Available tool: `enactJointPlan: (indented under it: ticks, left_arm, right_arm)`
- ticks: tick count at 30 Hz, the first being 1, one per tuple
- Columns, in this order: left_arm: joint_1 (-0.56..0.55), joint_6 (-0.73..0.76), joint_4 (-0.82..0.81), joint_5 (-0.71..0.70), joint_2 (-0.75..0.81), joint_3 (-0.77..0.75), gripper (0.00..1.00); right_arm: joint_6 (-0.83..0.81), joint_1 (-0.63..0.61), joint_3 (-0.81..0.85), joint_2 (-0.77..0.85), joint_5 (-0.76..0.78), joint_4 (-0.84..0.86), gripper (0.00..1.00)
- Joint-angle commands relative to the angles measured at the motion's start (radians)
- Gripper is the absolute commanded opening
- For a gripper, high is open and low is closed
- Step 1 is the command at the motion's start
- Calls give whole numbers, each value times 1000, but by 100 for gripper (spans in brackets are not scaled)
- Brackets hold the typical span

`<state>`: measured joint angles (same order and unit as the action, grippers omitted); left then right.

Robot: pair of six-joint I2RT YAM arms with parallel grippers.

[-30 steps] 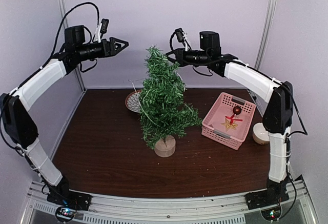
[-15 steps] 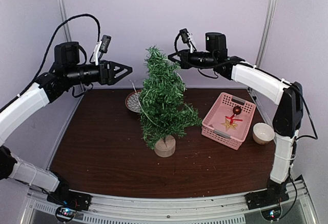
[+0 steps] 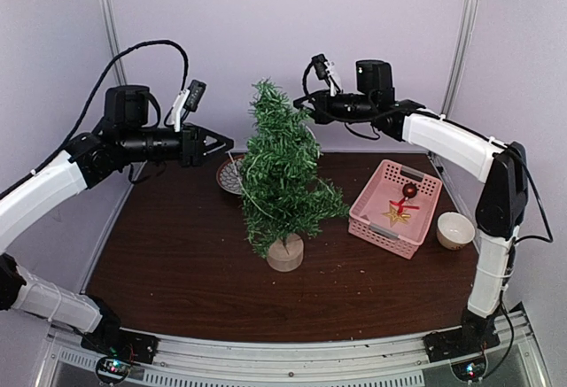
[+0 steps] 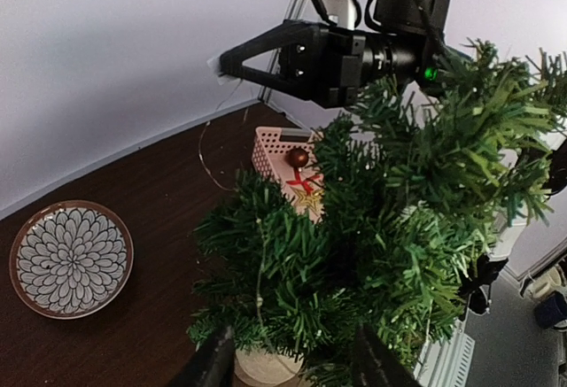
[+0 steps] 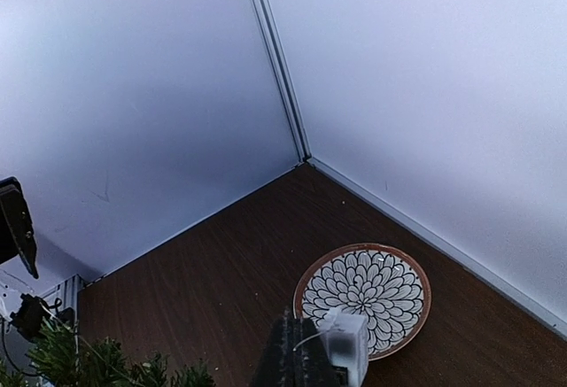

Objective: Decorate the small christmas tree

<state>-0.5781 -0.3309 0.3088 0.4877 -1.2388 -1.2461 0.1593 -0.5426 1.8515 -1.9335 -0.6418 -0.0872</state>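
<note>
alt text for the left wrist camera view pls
The small christmas tree fills the centre and right, with the right gripper at the top, shut on a small white piece trailing a thin wire. Behind sits a pink basket of ornaments; a patterned plate lies lower left on the dark table.

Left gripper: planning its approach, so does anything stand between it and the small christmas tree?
Nothing solid between the left gripper and the small christmas tree. Only a thin wire from the right gripper hangs beside the tree there; the plate lies lower.
</note>
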Motion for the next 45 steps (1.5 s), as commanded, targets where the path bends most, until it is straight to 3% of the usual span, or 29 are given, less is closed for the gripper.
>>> enactJointPlan:
  ticks: [1,4,17,35,41,45]
  left_arm:
    - [-3,1,-32,-50,3,26,39]
    - [-3,-3,-32,-76,4,26,25]
    - [-3,-26,-22,-142,-97,-31,0]
    - [-3,-74,-28,-150,-156,-38,3]
    - [-5,-58,-18,-133,-158,-38,19]
    - [-5,-53,-15,-134,-161,-42,23]
  right_arm:
    - [-44,3,-25,73,54,-6,0]
    - [-62,8,-31,95,83,-9,0]
    - [-86,26,-70,138,135,-11,0]
    - [-146,33,-336,336,286,15,0]
    - [-145,27,-439,432,247,17,0]
    - [-145,-10,-488,495,210,-10,0]
